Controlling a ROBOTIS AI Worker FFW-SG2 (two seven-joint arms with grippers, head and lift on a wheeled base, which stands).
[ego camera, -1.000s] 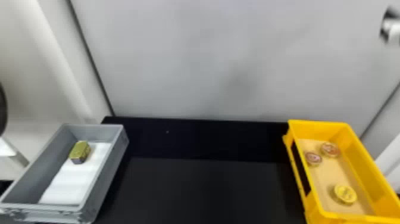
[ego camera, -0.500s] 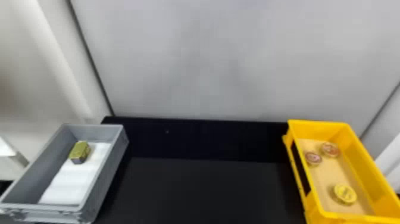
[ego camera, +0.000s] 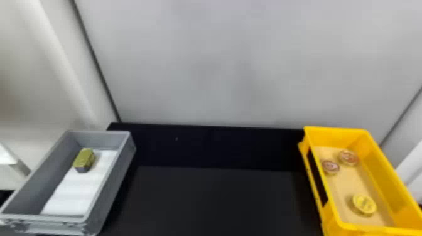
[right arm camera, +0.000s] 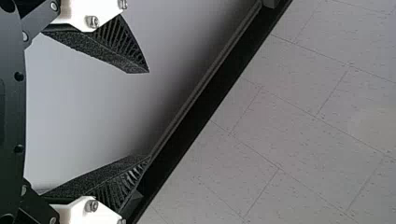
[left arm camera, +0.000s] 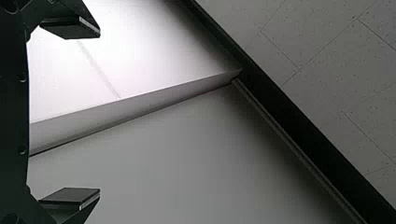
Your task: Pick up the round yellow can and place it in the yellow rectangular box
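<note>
Your yellow can (ego camera: 364, 204) is round and squat, a thick disc with a bright lemon lid, a lighter glossy rim and darker marks on top that are probably print, though they blur too much to tell. It sits lid up inside the yellow box (ego camera: 342, 131), over on your right claw's side, in the box's nearer end, outside the grip of both claws. The box is deep, rectangular and smooth like plastic, with a dark slot in its inner long wall and a flat tan liner (ego camera: 348, 188) under the can. Farther off in the same box lie two more round tins, a reddish tin (ego camera: 348, 157) and a smaller-looking pinkish tin (ego camera: 330, 167), near each other, both with shiny rims.

Your right claw (right arm camera: 149, 114) has its fingers spread, a wide gap between them; they are black wedges, ribbed along the sides and grainy on the gripping faces, with pale bolted plates behind. Your left claw (left arm camera: 99, 113) has its fingers well apart too, ending in flat dark pads.

On your left claw's side stands a grey box (ego camera: 97, 135), matte and rectangular, holding a soft-looking white pad (ego camera: 72, 191) and an angular gold block (ego camera: 84, 159) with a dark end. Between the boxes you have a smooth black table (ego camera: 219, 201), with a pale grey wall (ego camera: 251, 62) behind
</note>
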